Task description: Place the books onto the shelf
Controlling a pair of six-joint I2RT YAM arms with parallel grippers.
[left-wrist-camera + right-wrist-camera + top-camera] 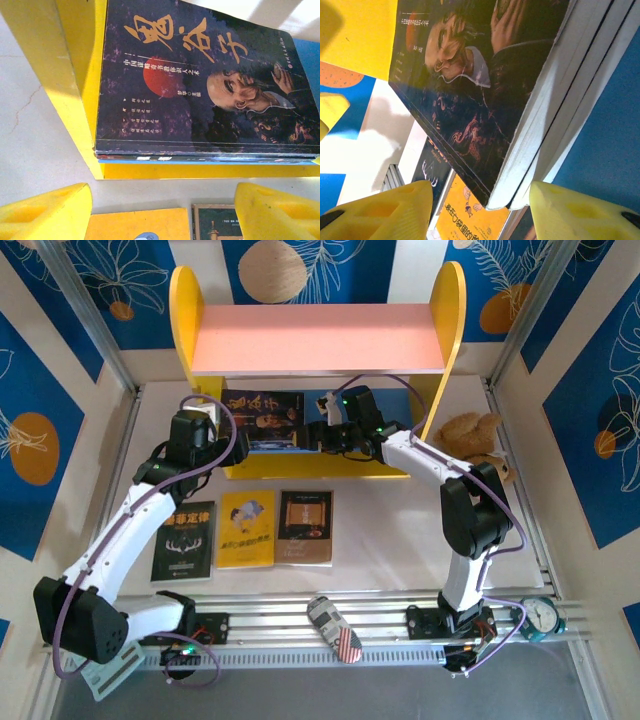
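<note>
Left wrist view: the left gripper (164,192) stands with fingers apart, empty. The portrait book (200,85) lies just ahead, atop a second book (225,158) on the shelf (75,50) lower board. Right wrist view adds the stack's page edges. The right gripper (480,185), fingers apart, brackets its near corner.

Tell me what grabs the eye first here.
The shelf, yellow-sided and pink-topped, stands at the far middle of the table. On its lower level lies a stack topped by the portrait book, with the left gripper and right gripper open near it, one toward each side. The black book, yellow book and orange-panelled book lie in a row in front.
</note>
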